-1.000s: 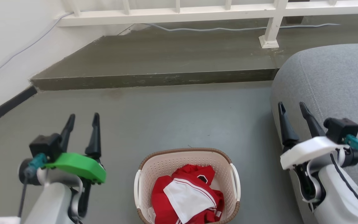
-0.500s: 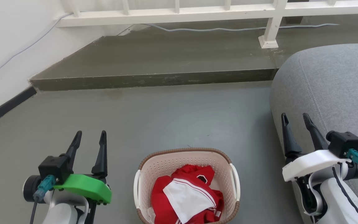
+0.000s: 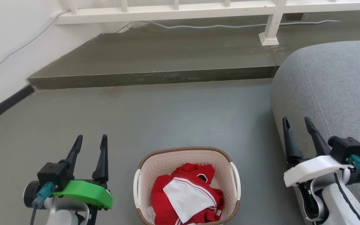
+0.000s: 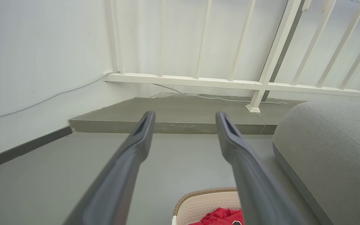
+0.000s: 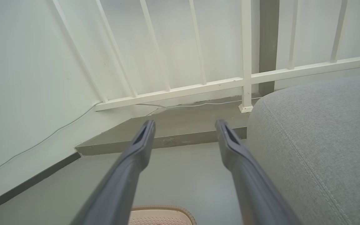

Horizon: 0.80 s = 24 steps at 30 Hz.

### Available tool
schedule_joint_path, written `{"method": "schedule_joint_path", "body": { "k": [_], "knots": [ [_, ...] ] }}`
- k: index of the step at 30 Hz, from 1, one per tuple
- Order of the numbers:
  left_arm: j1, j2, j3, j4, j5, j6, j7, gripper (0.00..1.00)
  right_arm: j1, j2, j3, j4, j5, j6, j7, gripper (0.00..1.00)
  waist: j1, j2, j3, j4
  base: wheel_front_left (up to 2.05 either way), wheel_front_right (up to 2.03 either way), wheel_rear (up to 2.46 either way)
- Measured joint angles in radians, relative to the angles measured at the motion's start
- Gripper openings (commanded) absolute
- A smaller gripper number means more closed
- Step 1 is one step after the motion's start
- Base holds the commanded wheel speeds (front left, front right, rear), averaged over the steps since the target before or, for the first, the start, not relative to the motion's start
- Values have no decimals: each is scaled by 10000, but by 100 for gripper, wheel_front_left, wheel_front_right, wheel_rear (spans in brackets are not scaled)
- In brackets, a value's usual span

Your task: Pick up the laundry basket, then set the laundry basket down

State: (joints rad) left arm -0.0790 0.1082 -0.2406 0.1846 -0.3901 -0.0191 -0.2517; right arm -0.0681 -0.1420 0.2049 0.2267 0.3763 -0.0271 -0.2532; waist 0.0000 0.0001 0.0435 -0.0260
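Left tool (image 3: 92,137), right tool (image 3: 296,119) spread — head view, laundry basket (image 3: 180,158) with red garment (image 3: 162,195), right wrist, rim (image 5: 162,208)

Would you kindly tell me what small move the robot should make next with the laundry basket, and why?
The laundry basket sits on the floor between the left gripper and the right gripper, both open, empty and apart from its left handle and right handle. So I would probably lower both grippers inward toward those handles.

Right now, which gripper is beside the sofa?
The right gripper, on the white mount; the left gripper, on the green mount, is over the floor.
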Motion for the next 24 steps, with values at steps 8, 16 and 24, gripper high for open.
{"method": "schedule_joint_path", "body": {
  "k": [8,16,24],
  "knots": [
    [189,-130,196,-31,207,-207,0,100,11,130,-169,-63,-111,94,0,100,0,0,25,12,0,0,0],
    [193,-249,426,-21,286,-341,0,100,131,188,-311,-100,-244,182,0,100,0,0,22,7,0,0,0],
    [417,-401,391,623,244,-454,46,0,498,403,-299,424,-247,267,4,0,0,0,13,-1,0,0,0]
  ]
}}
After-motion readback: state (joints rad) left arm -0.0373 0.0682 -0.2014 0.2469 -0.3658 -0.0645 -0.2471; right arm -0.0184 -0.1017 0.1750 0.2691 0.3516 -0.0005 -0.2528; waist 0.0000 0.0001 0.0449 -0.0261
